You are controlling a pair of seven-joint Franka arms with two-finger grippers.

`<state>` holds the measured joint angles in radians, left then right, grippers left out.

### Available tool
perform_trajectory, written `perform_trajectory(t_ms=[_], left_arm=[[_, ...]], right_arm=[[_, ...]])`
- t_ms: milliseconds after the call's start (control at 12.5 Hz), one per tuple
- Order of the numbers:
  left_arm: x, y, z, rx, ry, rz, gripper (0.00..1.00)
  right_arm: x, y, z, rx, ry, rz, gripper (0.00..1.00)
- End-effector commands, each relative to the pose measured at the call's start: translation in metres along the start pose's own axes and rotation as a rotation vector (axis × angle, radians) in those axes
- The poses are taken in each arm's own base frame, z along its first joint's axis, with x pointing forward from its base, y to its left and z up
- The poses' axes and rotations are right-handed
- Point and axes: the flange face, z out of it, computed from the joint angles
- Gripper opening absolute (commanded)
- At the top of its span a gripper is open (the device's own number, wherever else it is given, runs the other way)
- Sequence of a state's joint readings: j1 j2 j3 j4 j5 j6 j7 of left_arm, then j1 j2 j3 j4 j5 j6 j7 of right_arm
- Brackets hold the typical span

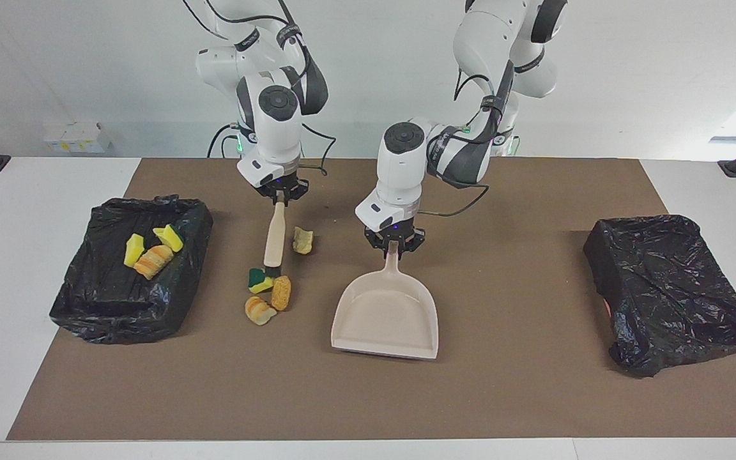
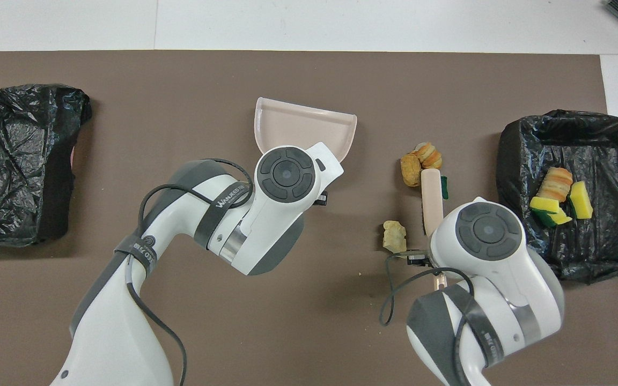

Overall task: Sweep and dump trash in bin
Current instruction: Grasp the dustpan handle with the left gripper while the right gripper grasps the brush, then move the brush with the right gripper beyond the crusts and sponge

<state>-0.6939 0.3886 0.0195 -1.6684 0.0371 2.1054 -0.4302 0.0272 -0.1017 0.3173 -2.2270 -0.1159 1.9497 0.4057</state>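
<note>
Gripping the brush (image 1: 273, 237) handle, right gripper (image 1: 280, 197) has its bristle end touching the green sponge (image 1: 257, 280) among three loose scraps. Left gripper (image 1: 394, 246) clenched on the dustpan (image 1: 386, 314) handle, pan beside them. A fourth scrap (image 1: 303, 239) lies nearer the robots. Three scraps (image 1: 149, 251) sit in the bin (image 1: 119, 300) at the right arm's end.

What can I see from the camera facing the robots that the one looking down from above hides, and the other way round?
Only the facing view shows both sets of jaws: the left gripper shut on the dustpan handle, the right gripper shut on the brush handle, its bristles among three scraps.

Only the overhead view shows the arm housings' round tops hiding those jaws.

Both show one lone scrap, three scraps in one black bin, and a second bin.
</note>
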Motion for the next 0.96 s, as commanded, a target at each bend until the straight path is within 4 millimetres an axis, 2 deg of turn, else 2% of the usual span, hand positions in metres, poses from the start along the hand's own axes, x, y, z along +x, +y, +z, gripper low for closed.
perform_trajectory(t_ms=[0, 241, 562, 722, 883], left_arm=[[-0.004, -0.036, -0.022, 0.036, -0.056, 0.195, 0.0], [-0.012, -0.048, -0.026, 0.041, -0.133, 0.425, 0.0], [-0.009, -0.072, -0.021, 0.023, -0.178, 0.694, 0.0], [-0.013, -0.077, -0.019, 0.014, -0.193, 0.776, 0.0], [-0.014, -0.092, -0.013, -0.005, -0.204, 0.915, 0.0]], right_arm=[[0.029, 0.012, -0.009, -0.055, 0.019, -0.042, 0.0], [0.053, 0.033, -0.011, -0.118, 0.059, -0.058, 0.0], [0.083, 0.086, 0.006, -0.2, 0.079, -0.254, 0.0], [0.095, 0.095, 0.021, -0.253, 0.075, -0.288, 0.0], [0.092, 0.097, 0.032, -0.276, 0.037, -0.284, 0.0]])
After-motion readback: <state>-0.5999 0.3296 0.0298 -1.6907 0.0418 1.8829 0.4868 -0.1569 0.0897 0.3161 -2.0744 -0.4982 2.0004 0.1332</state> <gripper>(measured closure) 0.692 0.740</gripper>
